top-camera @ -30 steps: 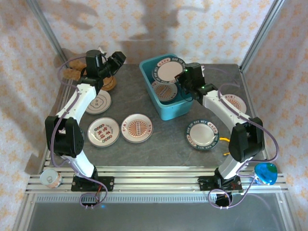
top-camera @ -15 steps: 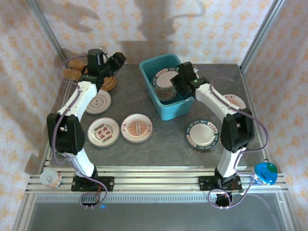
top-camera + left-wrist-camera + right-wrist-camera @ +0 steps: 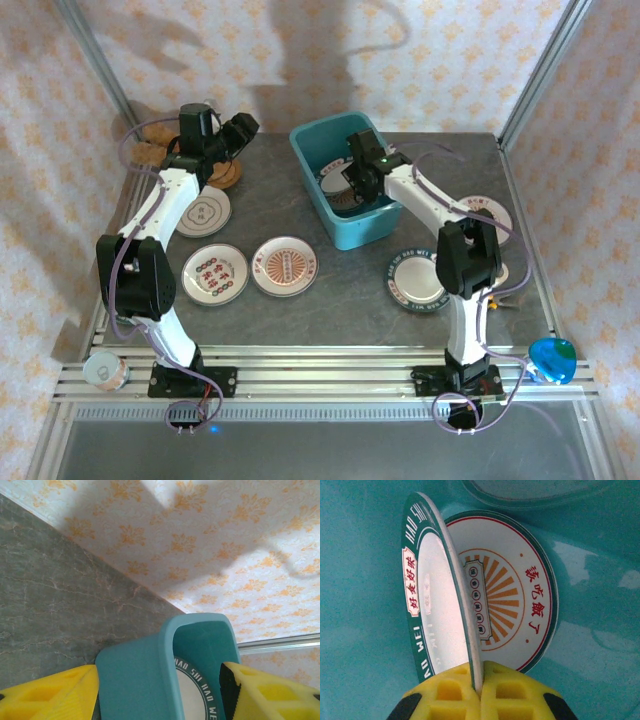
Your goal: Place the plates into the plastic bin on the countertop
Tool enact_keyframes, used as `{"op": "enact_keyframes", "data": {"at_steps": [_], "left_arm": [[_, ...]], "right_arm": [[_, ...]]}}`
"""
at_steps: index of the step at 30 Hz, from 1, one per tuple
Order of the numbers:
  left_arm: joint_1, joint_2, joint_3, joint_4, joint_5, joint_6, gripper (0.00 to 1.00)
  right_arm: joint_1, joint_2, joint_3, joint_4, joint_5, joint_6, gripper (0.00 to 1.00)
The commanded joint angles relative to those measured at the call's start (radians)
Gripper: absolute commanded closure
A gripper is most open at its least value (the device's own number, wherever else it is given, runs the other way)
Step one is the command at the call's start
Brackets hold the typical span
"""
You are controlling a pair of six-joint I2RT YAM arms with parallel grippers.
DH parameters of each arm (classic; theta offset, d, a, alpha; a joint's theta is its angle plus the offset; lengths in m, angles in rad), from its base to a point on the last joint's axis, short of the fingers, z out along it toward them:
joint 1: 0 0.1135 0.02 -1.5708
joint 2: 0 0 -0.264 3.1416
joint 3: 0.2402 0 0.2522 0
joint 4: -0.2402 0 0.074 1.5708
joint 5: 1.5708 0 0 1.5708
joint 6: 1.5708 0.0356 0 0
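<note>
- Your right gripper (image 3: 478, 680) is down inside the bin (image 3: 360, 645), its pads pinched narrow on the rim of a green-rimmed plate (image 3: 437, 605).
- That plate stands on edge. In the right wrist view its long axis runs from the pads at 6 o'clock up towards 11 o'clock.
- The relation that matters is this: a sunburst plate (image 3: 507, 595) lies flat on the bin floor at 1 o'clock of the pads, on the held plate's back side. I judge that tipping the held plate that way would lay it face up on top.
- Your left gripper (image 3: 238, 132) hovers with its fingers moderately apart and nothing between them. In the top view the bin is at its 3 o'clock.
- Other plates lie on the countertop (image 3: 330, 300). A second green plate (image 3: 420, 280) is at 5 o'clock of the bin, nearer your right arm. An orange-patterned plate (image 3: 284, 266) is at 7 o'clock, nearer your left.
- On the held plate you can read "HAO" and "WEI" on the green rim, beside a red label of Chinese characters. The sunburst plate carries red Chinese characters.
</note>
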Motion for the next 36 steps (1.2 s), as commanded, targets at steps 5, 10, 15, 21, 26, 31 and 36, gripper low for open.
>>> {"op": "enact_keyframes", "data": {"at_steps": [5, 10, 15, 21, 26, 31, 36], "left_arm": [[0.013, -0.028, 0.018, -0.044, -0.024, 0.04, 0.35], [0.015, -0.024, 0.03, -0.059, -0.024, 0.046, 0.35], [0.018, -0.016, 0.04, -0.068, -0.021, 0.047, 0.35], [0.021, -0.015, 0.047, -0.08, -0.021, 0.05, 0.35], [0.021, -0.013, 0.046, -0.081, -0.018, 0.048, 0.35], [0.021, -0.015, 0.037, -0.078, -0.016, 0.043, 0.36], [0.021, -0.025, 0.024, -0.078, -0.025, 0.043, 0.36]], "right_arm": [[0.018, 0.071, 0.1, -0.095, 0.062, 0.048, 1.0], [0.023, 0.107, 0.139, -0.156, 0.058, 0.081, 1.0], [0.025, 0.144, 0.137, -0.14, 0.007, 0.111, 0.99], [0.032, 0.163, 0.126, -0.142, -0.012, 0.137, 0.9], [0.032, 0.181, 0.109, -0.123, -0.046, 0.155, 0.81], [0.033, 0.189, 0.094, -0.107, -0.045, 0.156, 0.78], [0.03, 0.193, 0.115, -0.113, -0.048, 0.141, 0.67]]}}
